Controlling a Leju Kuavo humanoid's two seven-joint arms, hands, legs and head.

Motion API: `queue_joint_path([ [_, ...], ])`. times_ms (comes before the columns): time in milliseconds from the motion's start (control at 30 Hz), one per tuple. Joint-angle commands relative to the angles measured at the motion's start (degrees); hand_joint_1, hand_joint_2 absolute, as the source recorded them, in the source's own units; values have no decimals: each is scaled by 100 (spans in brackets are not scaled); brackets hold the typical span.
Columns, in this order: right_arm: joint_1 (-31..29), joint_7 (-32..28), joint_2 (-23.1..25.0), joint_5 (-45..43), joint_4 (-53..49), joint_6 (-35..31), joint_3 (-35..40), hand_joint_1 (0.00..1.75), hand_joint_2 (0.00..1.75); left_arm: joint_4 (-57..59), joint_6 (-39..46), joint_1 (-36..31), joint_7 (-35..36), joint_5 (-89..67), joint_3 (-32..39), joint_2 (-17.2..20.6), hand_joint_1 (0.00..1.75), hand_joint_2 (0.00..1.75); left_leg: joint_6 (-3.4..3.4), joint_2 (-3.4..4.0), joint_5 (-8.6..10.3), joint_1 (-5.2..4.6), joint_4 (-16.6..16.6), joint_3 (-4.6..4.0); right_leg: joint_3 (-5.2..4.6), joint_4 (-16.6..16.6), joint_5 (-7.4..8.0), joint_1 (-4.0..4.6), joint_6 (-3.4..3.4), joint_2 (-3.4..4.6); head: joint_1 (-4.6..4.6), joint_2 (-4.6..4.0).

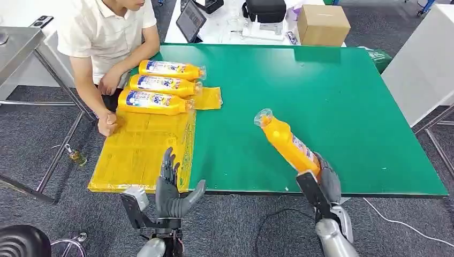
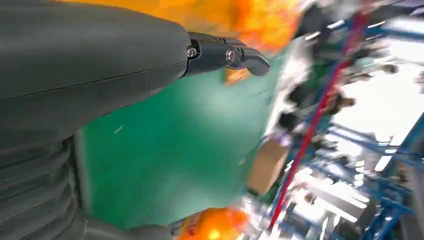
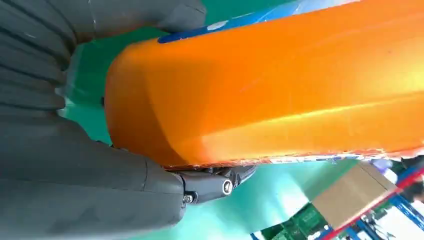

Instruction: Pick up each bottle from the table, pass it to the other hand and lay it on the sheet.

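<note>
Left robot hand [image 1: 172, 187]: at the near edge of the worktop, fingers spread and upright, thumb out to the side, holding nothing; it stands over the near edge of the yellow sheet.
Right robot hand [image 1: 324, 176]: at the near edge, wrapped around the base of an orange bottle [image 1: 288, 142]; the right wrist view shows the thumb and fingers pressed against the bottle's body [image 3: 280, 85].
Held bottle: lifted off the green worktop [image 1: 332, 107], tilted, with its clear cap pointing away and toward the left.
Yellow sheet [image 1: 139, 150]: flat on the left part of the worktop, reaching the near edge.
Laid bottles: 3 orange bottles lie side by side on the far part of the sheet, caps to the right: the nearest [image 1: 154, 102], the middle [image 1: 163, 84], the farthest [image 1: 171, 69].
Person [image 1: 107, 37]: sits at the far left corner, hands beside the 3 bottles.
Beyond the worktop: a cardboard box [image 1: 323, 24] and a tablet [image 1: 190, 20] on a white table.
</note>
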Motion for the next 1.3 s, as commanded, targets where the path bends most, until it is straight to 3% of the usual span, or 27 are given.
queue_joint_path([
  [33,434,-270,578,-277,-1262,184,966,175,175,-137,-706,23,512,828,135,271,0,175,3,33,-12,3,-2,25,13,-2,-3,7,-19,24,4,0],
  [233,491,-185,540,-390,-1357,119,1202,175,175,-86,-715,-12,522,837,170,243,0,175,5,23,-9,1,-5,30,16,-4,-5,5,-21,8,4,0],
  [367,382,-217,609,-324,-958,380,2008,175,175,219,-1054,-236,792,1226,156,211,0,175,9,21,-12,2,-6,41,30,-10,-7,7,-22,6,2,0],
  [767,322,-199,585,-349,-852,278,2159,175,175,235,-1069,-276,790,1216,120,214,0,175,8,23,-7,0,-6,31,18,-9,-2,3,-16,8,2,0],
  [1300,-282,-343,708,-281,-284,416,3386,173,175,920,-1417,-958,879,898,-268,109,0,175,5,16,-2,-1,-6,24,13,-6,0,0,-13,4,0,0],
])
